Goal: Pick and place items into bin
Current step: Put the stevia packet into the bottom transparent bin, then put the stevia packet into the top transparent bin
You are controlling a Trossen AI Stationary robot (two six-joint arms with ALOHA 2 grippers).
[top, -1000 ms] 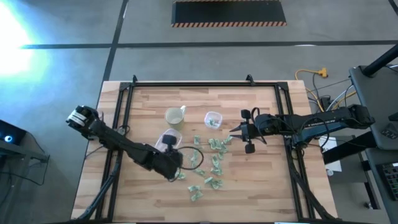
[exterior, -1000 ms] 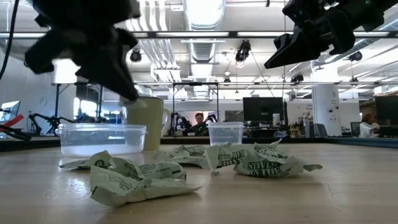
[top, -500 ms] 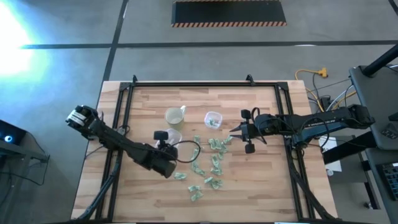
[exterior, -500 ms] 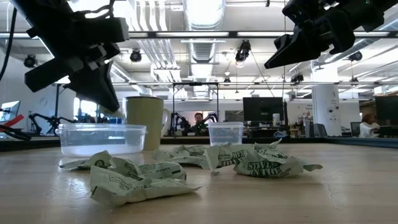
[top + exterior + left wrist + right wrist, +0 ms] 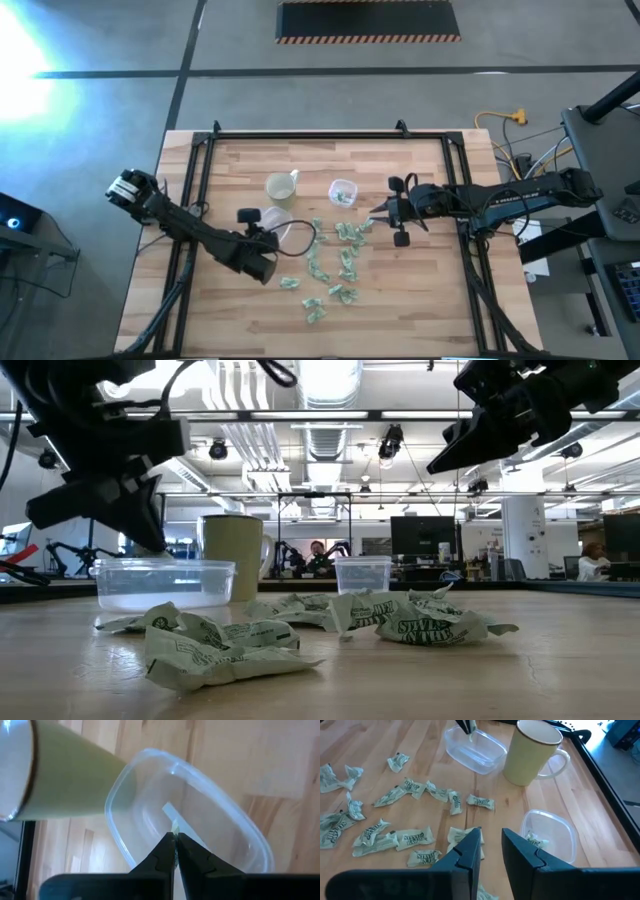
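Several small pale-green and white wrapped pieces lie scattered on the wooden table, also in the low view and the right wrist view. My left gripper is shut on one piece above the large clear bin, which stands beside the pale yellowish cup. It also shows in the high view and low view. My right gripper is open and empty, raised above the table right of the pieces. My left gripper pinches one wrapped piece between its two fingertips. The piece's free end sticks out past the tips. It is lifted clear and hangs over the inside of the large clear bin. The right wrist view shows it below the fingers.
A small clear bin with a piece inside stands right of the cup. Black frame rails run along the table's left, far and right sides. Bare wood lies at the table's near left.
My left gripper has gone from the near pieces toward the table's far left, carrying the wrapped piece, and now stands over the large clear bin. My right gripper has kept still.
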